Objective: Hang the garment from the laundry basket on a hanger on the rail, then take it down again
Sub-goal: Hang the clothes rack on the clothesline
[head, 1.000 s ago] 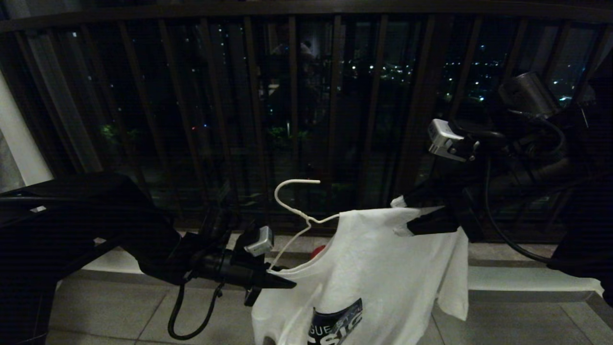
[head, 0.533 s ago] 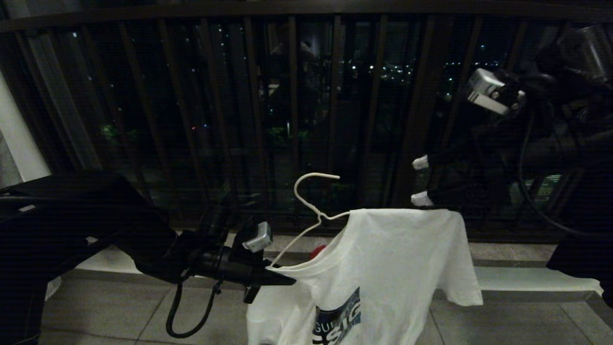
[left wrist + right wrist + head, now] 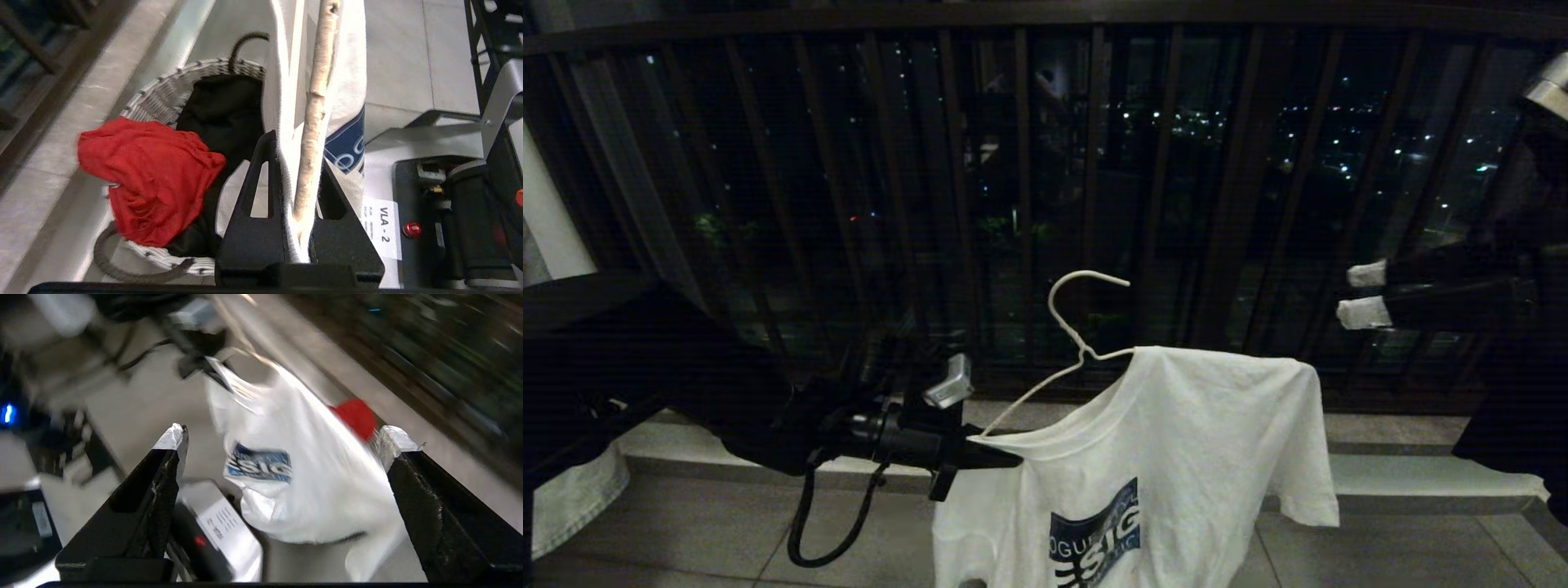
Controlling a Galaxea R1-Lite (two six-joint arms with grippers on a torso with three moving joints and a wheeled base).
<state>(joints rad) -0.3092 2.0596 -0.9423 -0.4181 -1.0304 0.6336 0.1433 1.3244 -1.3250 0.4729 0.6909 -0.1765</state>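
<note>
Your left hand (image 3: 992,457) is clamped on the hanger's (image 3: 1086,327) lower end together with the collar edge of the T-shirt (image 3: 1176,457), so it is the arm that carries everything. The hanger's long axis tilts up and away from that hand, hook topmost and opening toward the right arm. The T-shirt hangs draped on the hanger, above the laundry basket (image 3: 163,94). Your right hand (image 3: 1364,294) stands wide apart and empty, level with the hook but well clear of the shirt's far shoulder. No clothes rail is in view, so lifting the hook likely falls to the left arm.
</note>
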